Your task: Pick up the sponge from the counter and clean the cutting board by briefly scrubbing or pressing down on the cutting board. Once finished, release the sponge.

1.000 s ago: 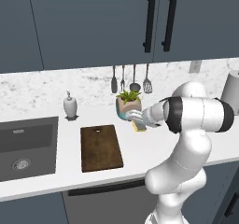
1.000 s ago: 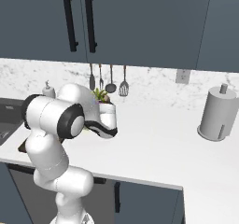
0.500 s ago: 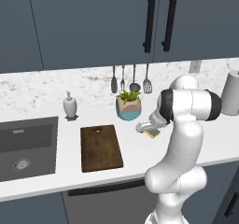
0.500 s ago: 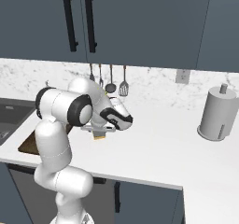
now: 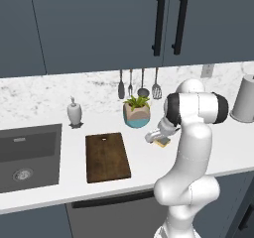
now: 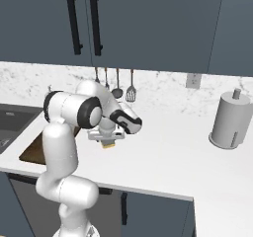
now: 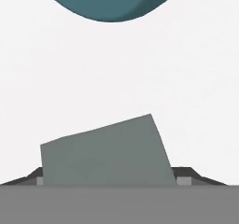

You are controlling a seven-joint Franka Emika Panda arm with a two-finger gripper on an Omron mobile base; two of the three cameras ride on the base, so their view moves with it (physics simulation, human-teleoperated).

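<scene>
Barely moved since a second ago, my arm carries the sponge (image 5: 161,142) low above the white speckled surface (image 5: 223,148), well right of the dark wooden cutting board (image 5: 106,156) (long axis toward the backsplash). Fingers (image 6: 106,137) clamp the yellow-and-grey block.

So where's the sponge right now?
The sponge sits at the pincer over the white counter, right of the cutting board and just in front of the potted plant.
</scene>
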